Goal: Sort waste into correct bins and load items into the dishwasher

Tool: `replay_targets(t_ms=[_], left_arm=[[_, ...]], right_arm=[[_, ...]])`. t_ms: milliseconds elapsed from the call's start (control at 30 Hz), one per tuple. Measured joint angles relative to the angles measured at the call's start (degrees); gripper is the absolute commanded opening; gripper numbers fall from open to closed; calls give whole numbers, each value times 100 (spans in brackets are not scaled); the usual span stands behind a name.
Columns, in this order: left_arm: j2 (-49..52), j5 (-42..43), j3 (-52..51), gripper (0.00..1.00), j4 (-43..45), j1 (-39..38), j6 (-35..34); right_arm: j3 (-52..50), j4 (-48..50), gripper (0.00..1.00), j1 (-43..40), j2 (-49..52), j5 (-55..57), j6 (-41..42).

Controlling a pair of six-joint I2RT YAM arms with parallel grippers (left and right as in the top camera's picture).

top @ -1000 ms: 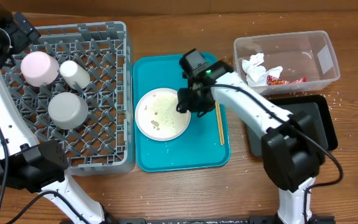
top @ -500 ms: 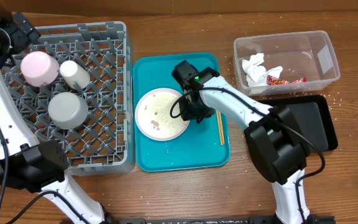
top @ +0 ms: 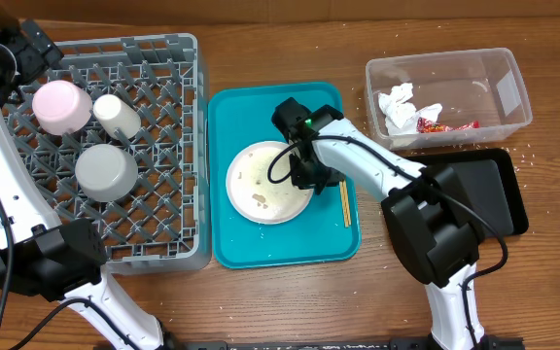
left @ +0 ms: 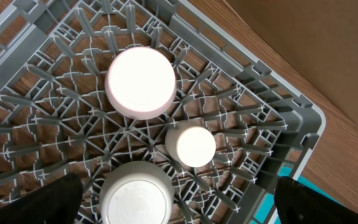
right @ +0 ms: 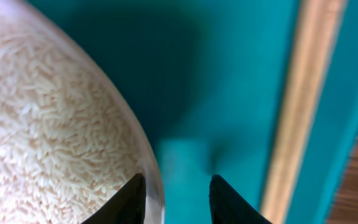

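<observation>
Right wrist view is showing the right end effector (right: 176, 199) narrow astride the rim of the plate (right: 149, 177) on the teal tray (top: 261, 248); plate, rice (right: 48, 124) and chopsticks (top: 345, 202) are awaiting sorting. Left end effector (left: 185, 199) is hanging wide, empty, over the dish rack (top: 163, 228) carrying pink dish (top: 62, 107), cup (top: 117, 115), bowl (top: 105, 172). Clear tub (top: 513, 92) is holding tissue (top: 397, 105), wrapper (top: 445, 124).
</observation>
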Motion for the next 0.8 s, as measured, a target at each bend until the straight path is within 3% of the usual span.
replay_targets(t_ms=[300, 467, 600, 633, 733, 800], left_arm=[[0, 0, 0, 100, -2, 0, 0], [0, 0, 0, 100, 0, 0, 0], [0, 0, 0, 100, 0, 0, 0], [0, 0, 0, 100, 0, 0, 0], [0, 0, 0, 100, 0, 0, 0], [0, 0, 0, 100, 0, 0, 0]], right_arm=[[343, -525, 39, -372, 7, 424, 146], [1126, -1145, 40, -457, 22, 625, 192], [1821, -1360, 47, -426, 22, 439, -114], [1917, -1357, 49, -409, 22, 321, -282], [2142, -1351, 79, -227, 22, -295, -1032], [2151, -1362, 87, 4, 22, -597, -1397]])
